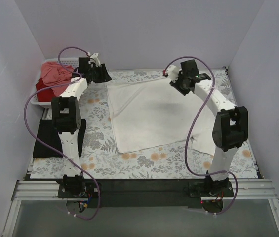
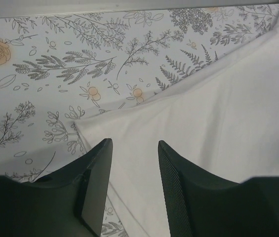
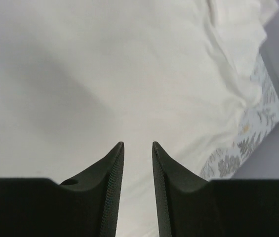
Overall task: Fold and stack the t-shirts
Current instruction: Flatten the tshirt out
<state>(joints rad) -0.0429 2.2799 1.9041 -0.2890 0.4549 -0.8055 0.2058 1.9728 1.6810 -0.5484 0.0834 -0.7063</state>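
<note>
Left pincer (image 2: 135,143) partly apart, empty, over cream-white t-shirt (image 2: 218,113) corner; right pincer (image 3: 138,144) slightly apart, empty.

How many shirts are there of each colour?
Cream-white shirt: 1
Black shirt: 1
Salmon-pink shirt: 1
Dark red shirt: 1
Total: 4

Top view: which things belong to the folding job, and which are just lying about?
Job: cream-white t-shirt, black t-shirt, salmon-pink t-shirt, dark red t-shirt.
Lying about: white basket, floral tablecloth.
</note>
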